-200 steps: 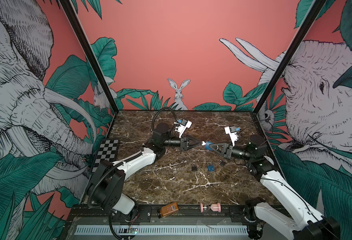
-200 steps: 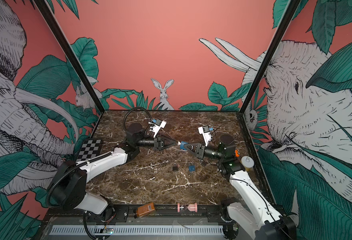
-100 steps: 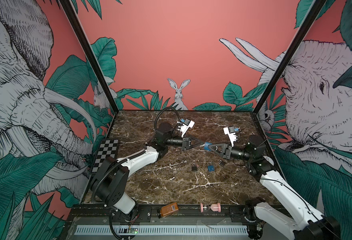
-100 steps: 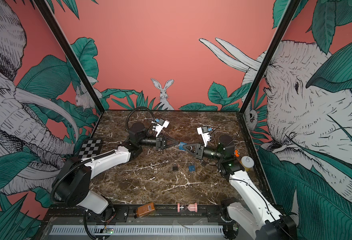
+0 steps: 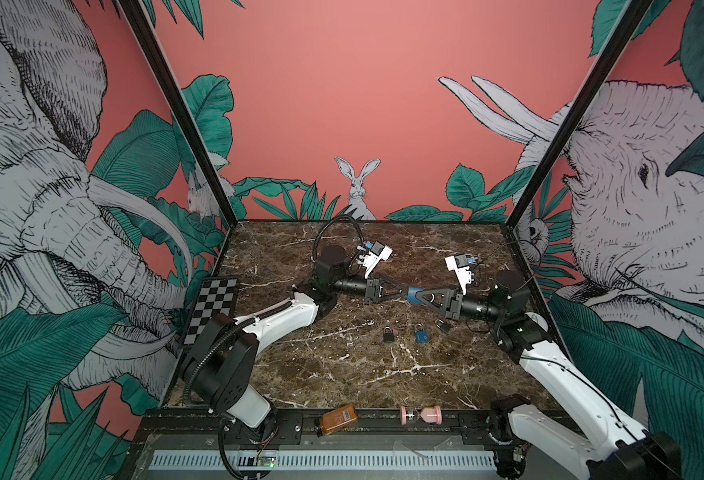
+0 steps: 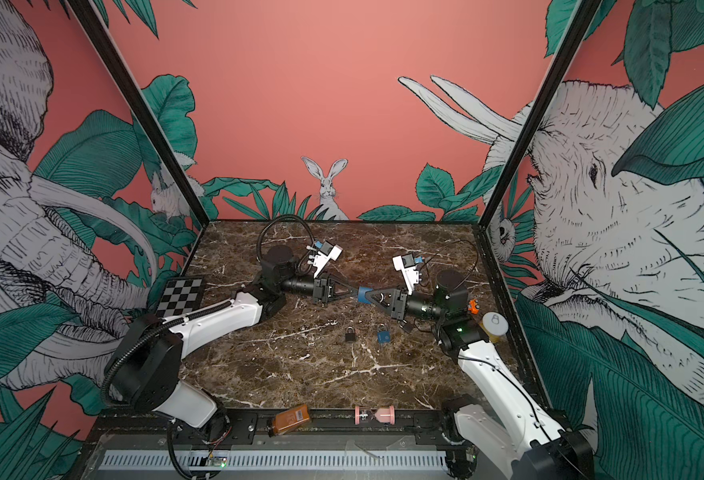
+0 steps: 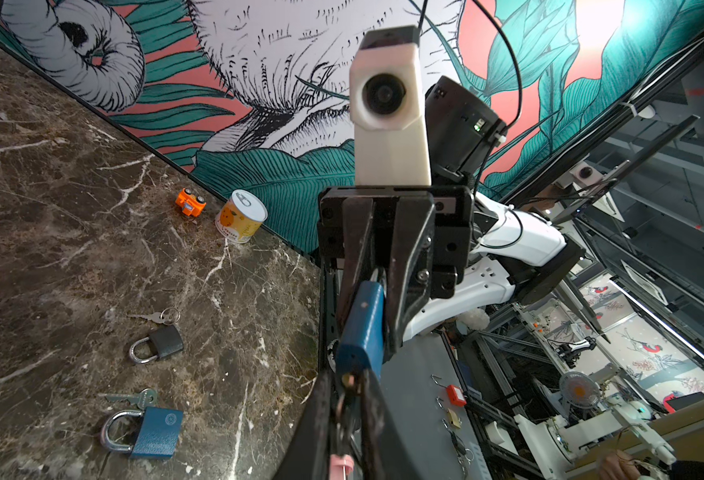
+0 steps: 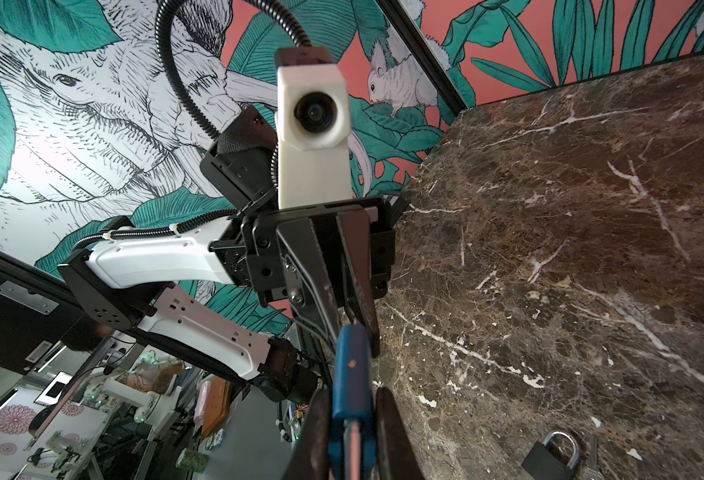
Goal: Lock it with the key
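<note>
R fingers (image 7: 408, 257) pinching padlock (image 7: 362, 324) at shackle end, held clear of surface (image 5: 342, 365). Key (image 7: 346, 380) at padlock's keyway end, looks seated. L fingers (image 7: 321, 415) nearly together round key; can't tell if actually clamped. Rec: get firm pinch on key bow, keep L wrist axis inline w/ padlock body, turn slow, R: hold rigid. Slip → key drops by spare padlocks (image 5: 389, 333) below padlock.
</note>
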Tool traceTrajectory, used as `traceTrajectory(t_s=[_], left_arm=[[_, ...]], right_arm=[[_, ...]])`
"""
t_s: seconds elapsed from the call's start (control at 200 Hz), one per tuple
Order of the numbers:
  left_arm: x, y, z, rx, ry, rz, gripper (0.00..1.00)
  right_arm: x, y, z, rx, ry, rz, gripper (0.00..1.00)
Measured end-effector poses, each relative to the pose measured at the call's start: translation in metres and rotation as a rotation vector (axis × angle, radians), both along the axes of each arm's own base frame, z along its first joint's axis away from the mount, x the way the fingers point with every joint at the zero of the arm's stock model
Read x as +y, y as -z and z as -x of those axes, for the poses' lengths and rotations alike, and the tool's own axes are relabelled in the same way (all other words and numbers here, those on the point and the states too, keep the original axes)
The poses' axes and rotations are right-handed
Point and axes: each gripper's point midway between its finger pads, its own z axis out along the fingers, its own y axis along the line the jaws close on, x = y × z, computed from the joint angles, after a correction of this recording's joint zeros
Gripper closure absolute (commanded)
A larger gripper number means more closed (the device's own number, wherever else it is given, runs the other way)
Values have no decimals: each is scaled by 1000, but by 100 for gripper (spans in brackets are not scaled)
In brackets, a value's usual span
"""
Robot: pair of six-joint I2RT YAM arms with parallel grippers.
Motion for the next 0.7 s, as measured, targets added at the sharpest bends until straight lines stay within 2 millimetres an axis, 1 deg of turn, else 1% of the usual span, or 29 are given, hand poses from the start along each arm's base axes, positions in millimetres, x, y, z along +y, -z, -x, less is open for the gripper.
traceTrajectory(t_s=[0.075, 0.125, 0.18, 0.42, 0.7], left_arm=[[0, 1, 5, 0, 17, -3, 75], [-1, 1, 6, 0, 24, -4, 77], [0, 1, 7, -2, 26, -5, 80], [0, 2, 7, -4, 28, -6, 81], [2, -2, 12, -7, 55, 3, 88]], right_arm=[[0, 0, -1, -5, 8, 2, 100], [0, 0, -1, -7, 7, 3, 100], [0, 0, -1, -9, 7, 3, 100], [0, -1, 1, -14, -3, 2, 100], [0, -3, 5, -31, -30, -2, 100]])
